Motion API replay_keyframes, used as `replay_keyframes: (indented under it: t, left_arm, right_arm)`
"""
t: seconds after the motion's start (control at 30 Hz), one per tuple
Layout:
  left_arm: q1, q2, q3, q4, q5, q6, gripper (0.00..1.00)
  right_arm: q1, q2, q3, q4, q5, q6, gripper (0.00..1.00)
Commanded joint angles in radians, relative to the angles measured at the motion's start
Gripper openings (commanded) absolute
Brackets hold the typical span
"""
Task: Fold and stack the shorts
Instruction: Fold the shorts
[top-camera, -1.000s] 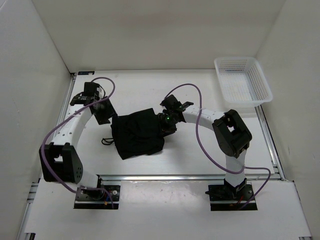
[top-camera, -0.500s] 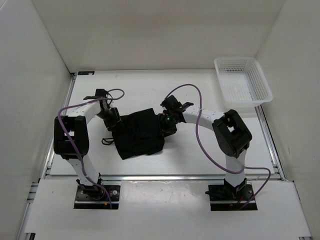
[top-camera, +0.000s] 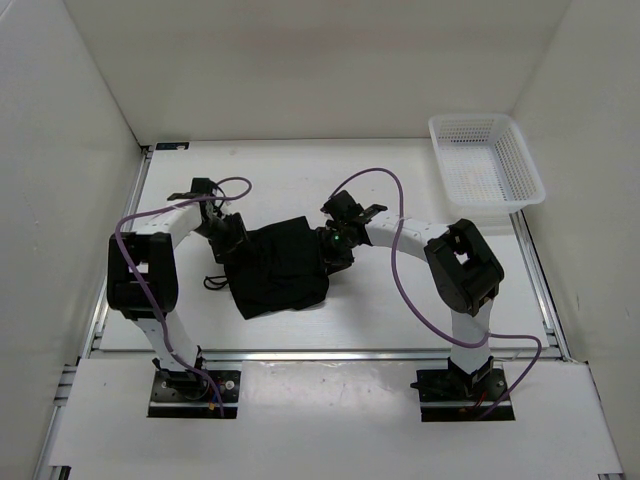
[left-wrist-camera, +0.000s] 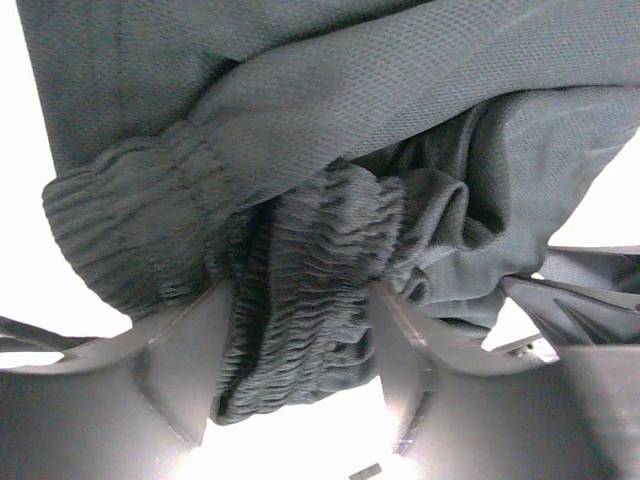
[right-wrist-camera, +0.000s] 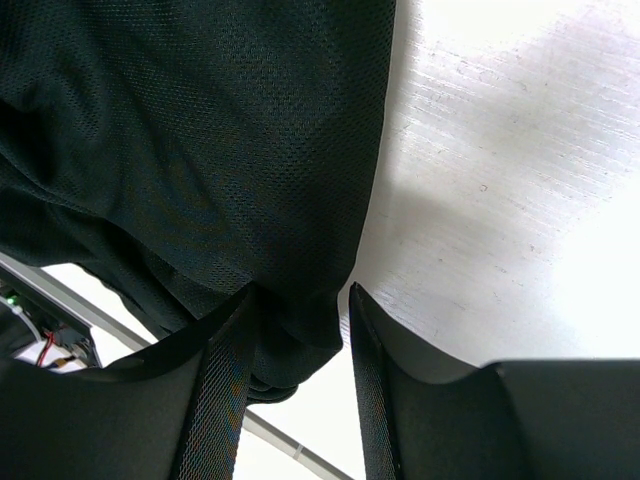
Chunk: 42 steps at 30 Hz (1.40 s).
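Left of centre, the left gripper (left-wrist-camera: 300, 335) closes on the shorts (top-camera: 277, 268) at the waistband (left-wrist-camera: 310, 250) while the right gripper (right-wrist-camera: 300, 320) stands part open at the opposite edge, seemingly readying 2 sides for folding.

A lab test cell: white panel walls (top-camera: 60, 150) enclose a table (top-camera: 300, 170) edged with aluminium rails (top-camera: 541, 290).

White mesh basket (top-camera: 486, 165) at far right corner; white table (top-camera: 280, 180) beneath.
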Motion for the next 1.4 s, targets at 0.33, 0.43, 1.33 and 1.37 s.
replay_keyframes:
  t: [0.33,0.43,1.33,1.37]
  left_arm:
    - [0.003,-0.212,0.024,-0.004,-0.036,-0.047,0.1]
    - [0.025,-0.309,0.024,-0.061,-0.109,-0.07,0.1]
    - [0.166,-0.163,-0.075,-0.05,-0.375,-0.107,0.98]
    - [0.166,-0.163,-0.075,-0.05,-0.375,-0.107,0.98]
  right_arm:
    - [0.004,-0.048,0.0,-0.002,0.009,-0.011,0.46]
    - [0.004,-0.07,0.0,-0.002,-0.005,-0.011,0.53]
    - [0.031,0.074,0.158,-0.023,-0.115,-0.039,0.89]
    - [0.032,0.09,0.158,-0.011,-0.124,-0.039,0.87]
